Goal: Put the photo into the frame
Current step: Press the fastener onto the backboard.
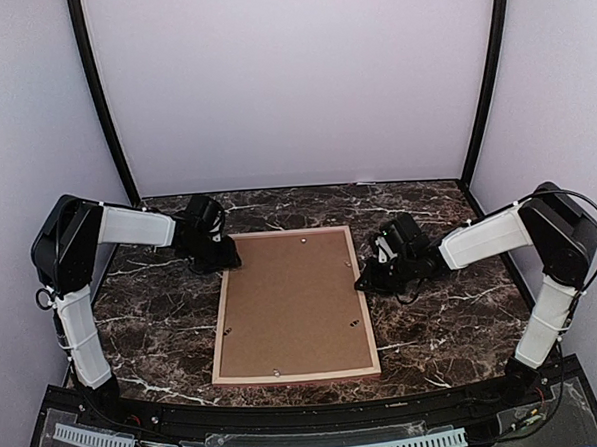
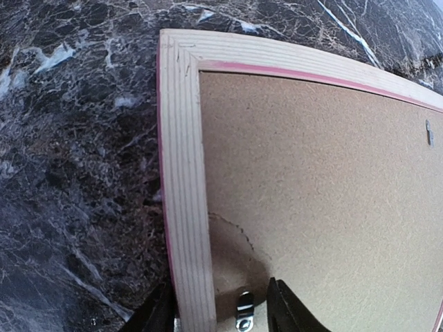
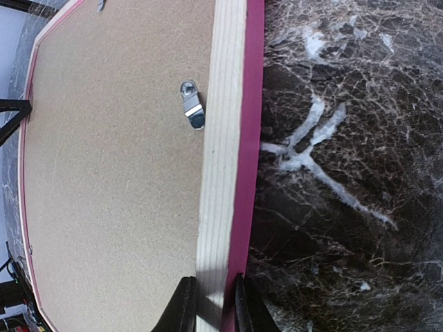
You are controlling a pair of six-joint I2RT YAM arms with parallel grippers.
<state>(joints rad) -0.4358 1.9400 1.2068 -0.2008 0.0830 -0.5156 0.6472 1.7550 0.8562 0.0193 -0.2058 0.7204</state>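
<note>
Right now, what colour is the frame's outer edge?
The frame edge is pink-red; right wrist view best.

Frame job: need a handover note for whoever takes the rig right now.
Left gripper: open, straddling the far-left corner rail of the frame.
Right gripper: shut on the frame's right rail.
The frame lies face down on the table, with the brown backing board seated in it.
Photo: not visible, so I cannot tell whether it sits under the board.
To do: confirm the photo is in, check the turn clips, release.
</note>
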